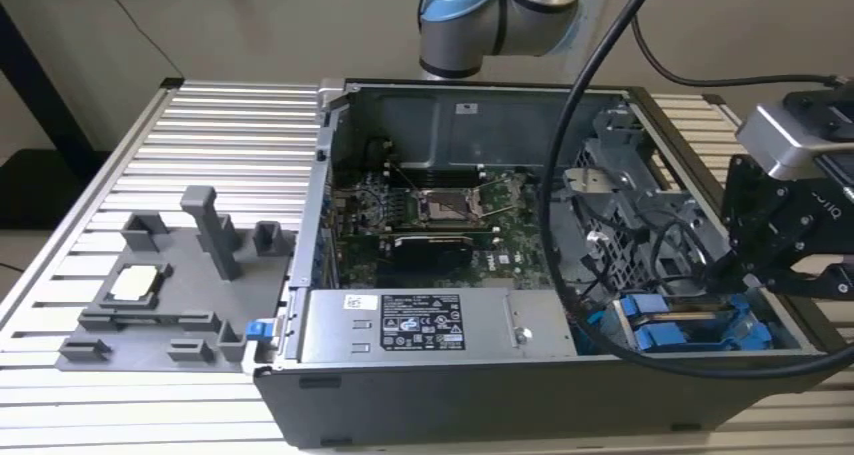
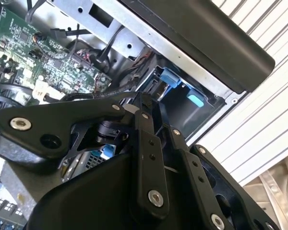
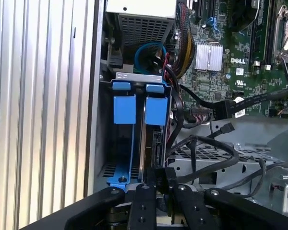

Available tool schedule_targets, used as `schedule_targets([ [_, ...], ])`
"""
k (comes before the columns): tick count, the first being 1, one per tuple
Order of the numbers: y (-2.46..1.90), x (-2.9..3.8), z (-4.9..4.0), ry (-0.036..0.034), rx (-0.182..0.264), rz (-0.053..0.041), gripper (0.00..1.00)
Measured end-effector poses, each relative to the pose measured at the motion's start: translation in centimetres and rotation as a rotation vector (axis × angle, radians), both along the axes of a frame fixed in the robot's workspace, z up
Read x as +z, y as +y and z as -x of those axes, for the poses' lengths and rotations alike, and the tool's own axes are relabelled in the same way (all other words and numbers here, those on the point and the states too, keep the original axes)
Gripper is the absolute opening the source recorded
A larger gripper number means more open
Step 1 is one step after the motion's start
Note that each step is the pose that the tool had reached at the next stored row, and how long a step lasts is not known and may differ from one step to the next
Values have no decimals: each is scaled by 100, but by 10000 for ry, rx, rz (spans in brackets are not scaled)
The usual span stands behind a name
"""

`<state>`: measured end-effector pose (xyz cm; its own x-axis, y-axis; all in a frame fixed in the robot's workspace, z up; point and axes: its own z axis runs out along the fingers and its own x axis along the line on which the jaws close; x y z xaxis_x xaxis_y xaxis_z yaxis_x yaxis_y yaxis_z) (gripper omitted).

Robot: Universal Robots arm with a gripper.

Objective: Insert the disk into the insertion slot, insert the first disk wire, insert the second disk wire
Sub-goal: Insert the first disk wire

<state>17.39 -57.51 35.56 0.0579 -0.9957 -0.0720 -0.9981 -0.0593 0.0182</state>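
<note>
Tool: fingers closed on the black plug of a disk wire.
Disk: in its blue frame, seated inside the insertion slot, beside a second blue carrier.
Slot position: 4 o'clock corner of the computer case, exterior view.
Counter: slatted, carries the case; grey fixture at 9 o'clock.
</note>
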Motion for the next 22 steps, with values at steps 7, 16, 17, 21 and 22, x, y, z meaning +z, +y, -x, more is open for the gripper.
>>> schedule_targets([
  [7, 1, -35, 0, -3, -172, -328, 19],
  [16, -51, -81, -1, 16, -185, -330, 19],
  [17, -52, -86, -1, 16, -189, -327, 19],
  [21, -52, -108, -4, 15, -201, -327, 19],
  [22, -52, -115, -4, 15, -208, -328, 19],
])
